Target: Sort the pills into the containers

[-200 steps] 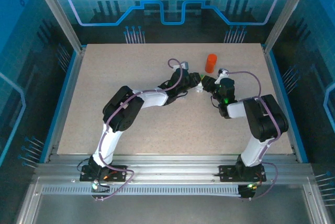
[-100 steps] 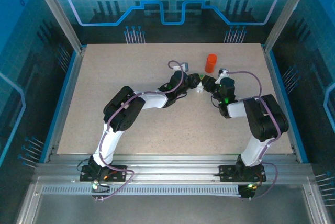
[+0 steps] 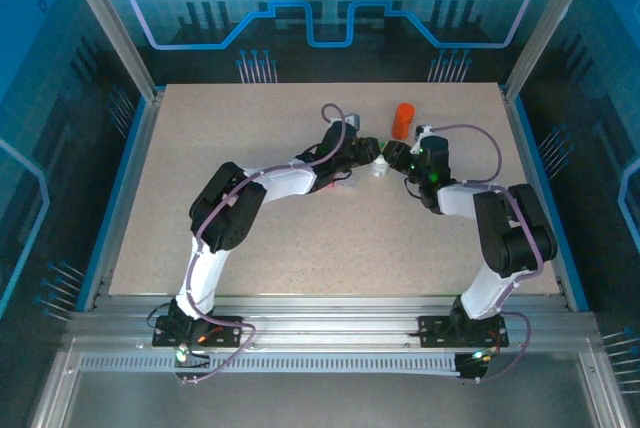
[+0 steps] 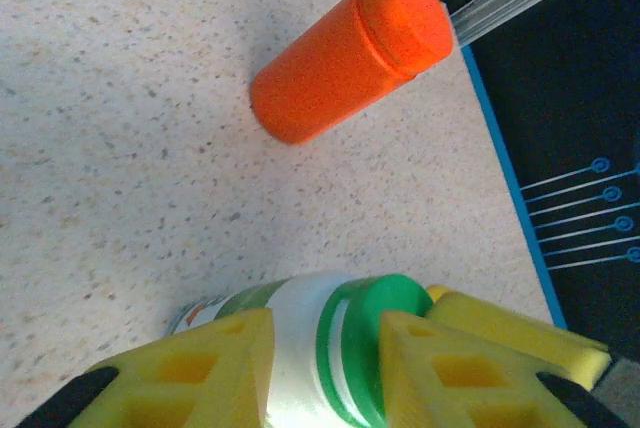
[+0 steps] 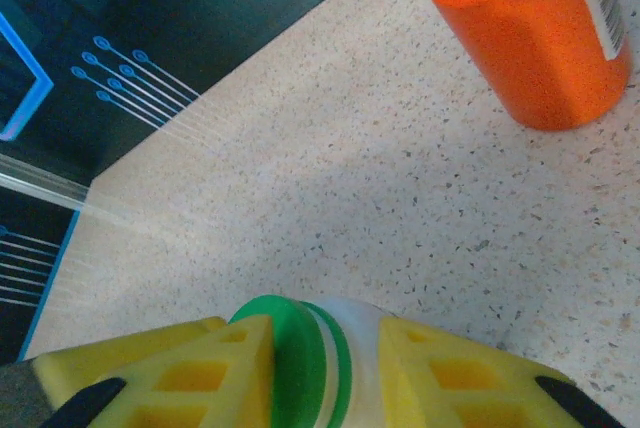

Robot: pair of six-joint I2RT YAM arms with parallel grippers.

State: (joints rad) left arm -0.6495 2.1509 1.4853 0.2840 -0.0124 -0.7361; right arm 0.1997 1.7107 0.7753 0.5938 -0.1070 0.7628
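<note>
A white bottle (image 3: 380,167) with a green cap (image 4: 376,300) stands between both grippers at the middle back of the table. My left gripper (image 4: 326,314) is part open at the white bottle (image 4: 296,348), and its yellow fingers (image 4: 215,368) are at the body and the cap's side. My right gripper (image 5: 326,320) comes from the opposite side. One of its fingers (image 5: 225,373) lies against the green cap (image 5: 300,348) and the other against the neck; I cannot tell whether they press. In the top view the left gripper (image 3: 370,155) and right gripper (image 3: 397,160) meet tip to tip. The pills are out of view; part of a pink container shows under the left gripper.
An orange pill bottle (image 3: 403,120) with an orange lid stands upright just behind the grippers, close to the right one (image 5: 530,33) and a little farther from the left (image 4: 340,58). The speckled table (image 3: 220,148) ends at a blue rim and the enclosure's clear walls.
Both grippers and the white bottle have stayed almost where they were. The right arm has hardly moved.
</note>
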